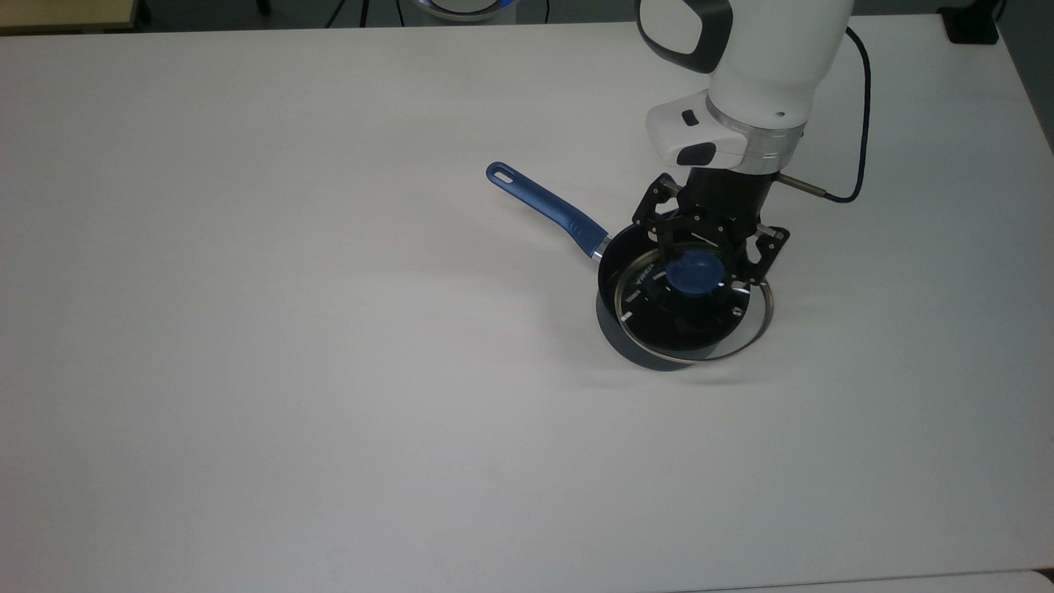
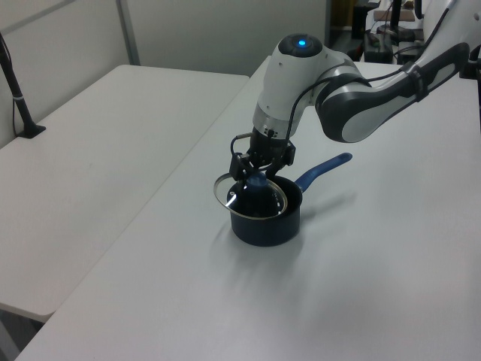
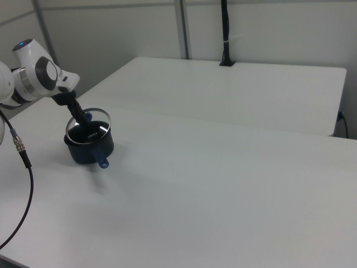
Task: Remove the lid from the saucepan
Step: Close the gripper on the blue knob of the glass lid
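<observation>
White table (image 1: pixel 329 329); pincer (image 1: pixel 698 262) closing on lid (image 1: pixel 700 329) atop saucepan (image 1: pixel 634 338).

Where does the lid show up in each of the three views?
Top view: the lid is right of centre, shifted toward the top view's right on the saucepan.
Left view: centre.
Right view: far left.
Shared landmark: the pincer on its blue knob.

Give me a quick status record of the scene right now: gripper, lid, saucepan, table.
gripper: closing on the lid's blue knob
lid: tilted on the saucepan, offset toward the top view's right, still overlapping it
saucepan: on the table, partly uncovered
saucepan handle: points to the top view's upper left
table: white
</observation>
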